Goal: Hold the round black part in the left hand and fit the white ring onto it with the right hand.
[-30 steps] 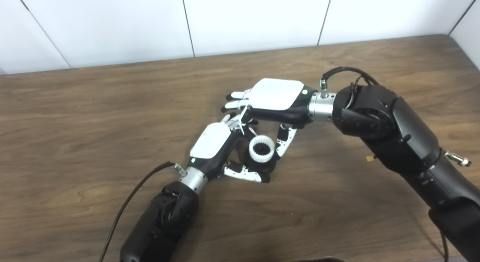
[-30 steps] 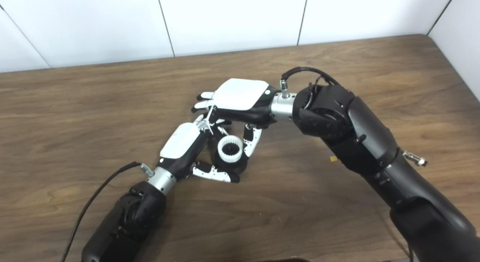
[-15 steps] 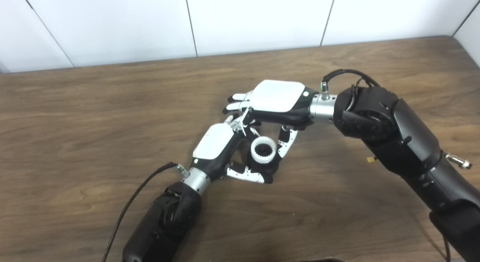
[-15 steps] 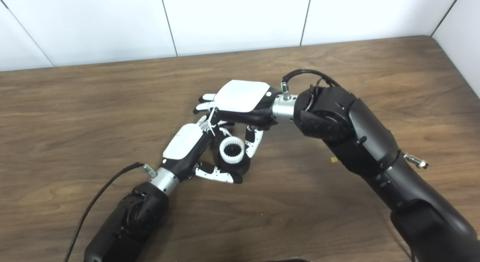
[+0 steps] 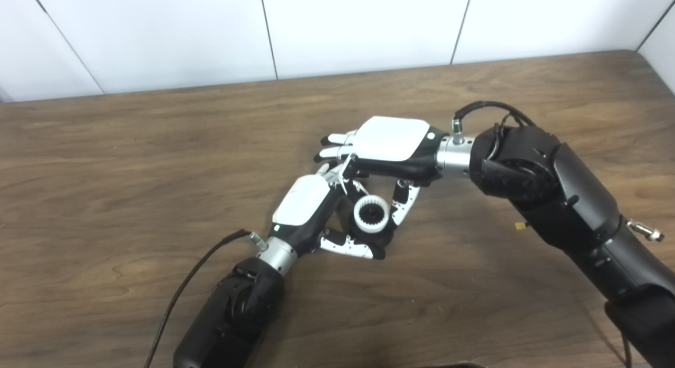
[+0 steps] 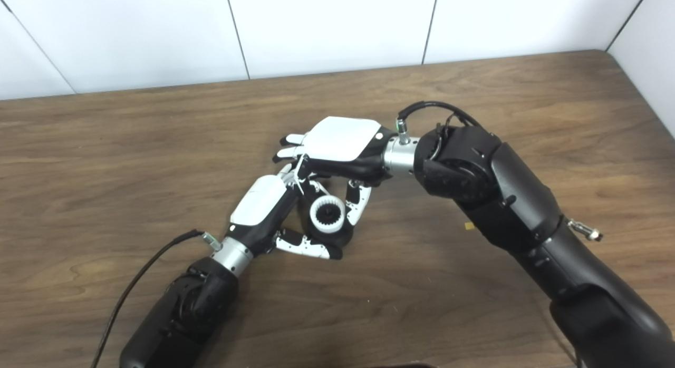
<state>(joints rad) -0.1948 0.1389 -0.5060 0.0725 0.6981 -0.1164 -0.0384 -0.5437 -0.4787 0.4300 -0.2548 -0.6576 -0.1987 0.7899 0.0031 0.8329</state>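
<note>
My left hand (image 5: 306, 205) is shut on the round black part (image 5: 386, 234), low over the table in the middle. The white toothed ring (image 5: 370, 216) sits on top of the black part, its opening facing up; it also shows in the right eye view (image 6: 327, 214). My right hand (image 5: 391, 142) hovers palm down just behind and above the ring, fingers stretched out over the left hand. Its thumb (image 5: 404, 198) hangs down along the ring's right side. Whether the thumb touches the ring I cannot tell. Most of the black part is hidden by the ring and fingers.
The brown wooden table (image 5: 132, 162) runs back to a white panelled wall (image 5: 364, 25). A black cable (image 5: 184, 283) trails from the left wrist to the bottom edge. A small yellow bit (image 5: 520, 225) lies on the table by the right forearm.
The camera shifted slightly at first. Since then my right hand has sunk a little closer to the ring, and the left hand with the part has edged slightly right.
</note>
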